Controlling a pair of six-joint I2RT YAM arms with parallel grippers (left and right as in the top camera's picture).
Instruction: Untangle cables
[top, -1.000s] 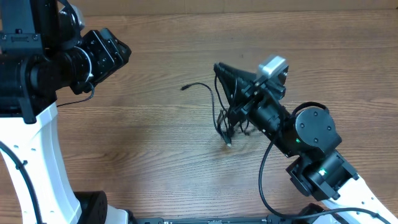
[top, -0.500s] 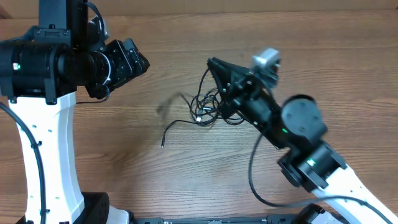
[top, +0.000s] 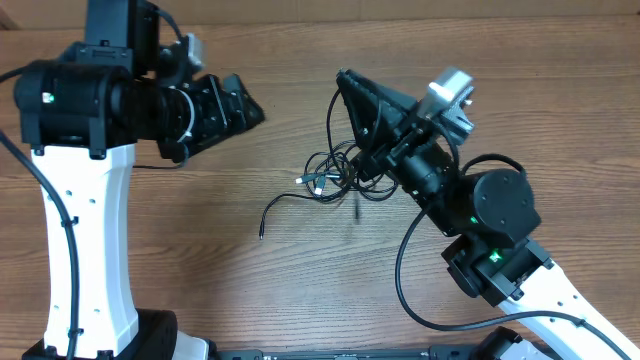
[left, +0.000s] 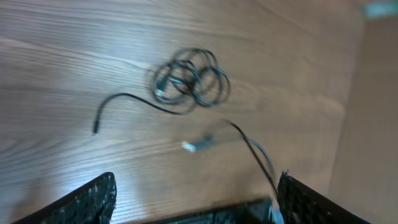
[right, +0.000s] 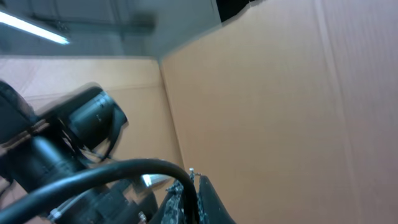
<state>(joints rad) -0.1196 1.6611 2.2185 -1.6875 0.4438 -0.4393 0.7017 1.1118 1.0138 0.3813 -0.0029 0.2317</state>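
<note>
Several thin black cables (top: 335, 175) lie coiled in a loose knot at mid-frame on the wooden desk (top: 560, 80) in the overhead view. One free tail runs from the coil toward the lower left, so the bundle's long axis slants from upper right to lower left, and the tail's tip points down. Another strand rises toward the top of the frame to the right end effector (top: 345, 85), which looks clenched on it. The left end effector (top: 252, 112) hangs at upper left, apart from the knot and released, its fingers spread wide.
</note>
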